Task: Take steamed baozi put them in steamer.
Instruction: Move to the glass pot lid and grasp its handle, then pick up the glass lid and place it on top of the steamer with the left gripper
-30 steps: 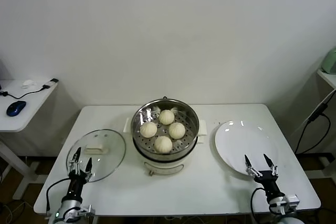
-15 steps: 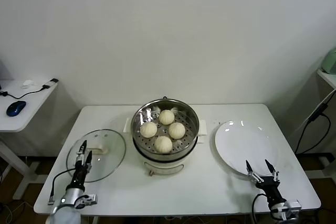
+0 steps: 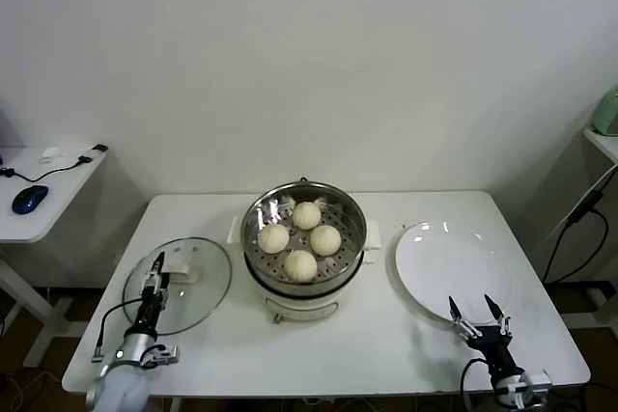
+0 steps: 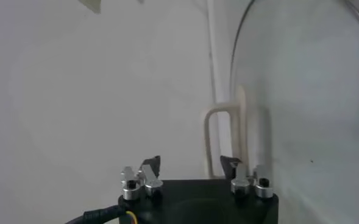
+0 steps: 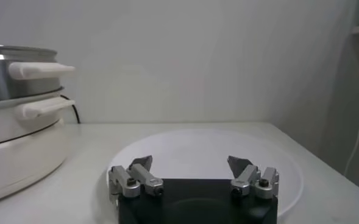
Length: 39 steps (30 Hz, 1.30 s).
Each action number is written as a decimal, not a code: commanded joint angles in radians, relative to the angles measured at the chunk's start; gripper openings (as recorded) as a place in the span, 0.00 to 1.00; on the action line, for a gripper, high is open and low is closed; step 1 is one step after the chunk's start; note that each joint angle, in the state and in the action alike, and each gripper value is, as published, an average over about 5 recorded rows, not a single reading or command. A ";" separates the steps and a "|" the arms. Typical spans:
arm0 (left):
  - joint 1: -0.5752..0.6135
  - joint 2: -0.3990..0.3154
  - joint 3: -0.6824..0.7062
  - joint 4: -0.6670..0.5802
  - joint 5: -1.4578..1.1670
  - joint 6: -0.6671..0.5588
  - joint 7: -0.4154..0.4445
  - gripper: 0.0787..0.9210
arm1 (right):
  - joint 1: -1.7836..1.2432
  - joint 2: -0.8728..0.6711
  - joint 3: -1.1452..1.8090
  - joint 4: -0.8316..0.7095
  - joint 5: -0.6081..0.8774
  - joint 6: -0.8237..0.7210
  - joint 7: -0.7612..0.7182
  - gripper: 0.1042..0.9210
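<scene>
Several cream-white steamed baozi [image 3: 300,264] lie on the perforated tray inside the shiny steel steamer [image 3: 255,222] at the middle of the white table. The steamer's side and handles [image 5: 21,79] also show in the right wrist view. My left gripper [image 3: 154,271] hangs over the near part of the round glass lid [image 3: 203,296], its jaws apart and empty, with the lid's cream handle [image 4: 219,115] just ahead of the left gripper [image 4: 190,163]. Low at the front rim of the flat white plate [image 3: 439,258], my right gripper [image 3: 474,312] stands open and empty, the plate [image 5: 209,146] bare beyond the right gripper [image 5: 190,163].
A small side table at far left carries a blue mouse [image 3: 29,198] and a cable. A pale green object [image 3: 606,111] sits on a shelf at far right. Dark cables hang past the table's right edge. A white wall stands behind the table.
My left gripper has moved forward over the glass lid toward its handle, and its jaws look narrower. My right gripper has shifted slightly at the plate's front rim. The baozi have not moved.
</scene>
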 commanded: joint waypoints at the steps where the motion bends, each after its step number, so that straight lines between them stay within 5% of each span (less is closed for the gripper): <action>1: -0.029 0.001 0.004 0.032 0.009 0.007 0.007 0.60 | -0.001 0.005 0.000 0.008 -0.018 -0.006 -0.002 0.88; 15: -0.033 -0.003 0.010 0.046 -0.025 -0.034 0.015 0.12 | -0.003 0.004 0.005 0.017 -0.027 -0.007 -0.005 0.88; 22: -0.020 -0.011 -0.001 0.000 -0.072 -0.029 0.041 0.07 | -0.003 0.009 0.005 0.038 -0.049 -0.026 0.013 0.88; 27: 0.045 0.007 -0.037 -0.169 -0.183 0.040 0.123 0.07 | 0.000 0.019 0.002 0.058 -0.099 -0.057 0.059 0.88; 39: 0.252 0.141 -0.168 -0.791 -0.389 0.398 0.475 0.07 | 0.002 0.028 -0.026 0.079 -0.169 -0.063 0.089 0.88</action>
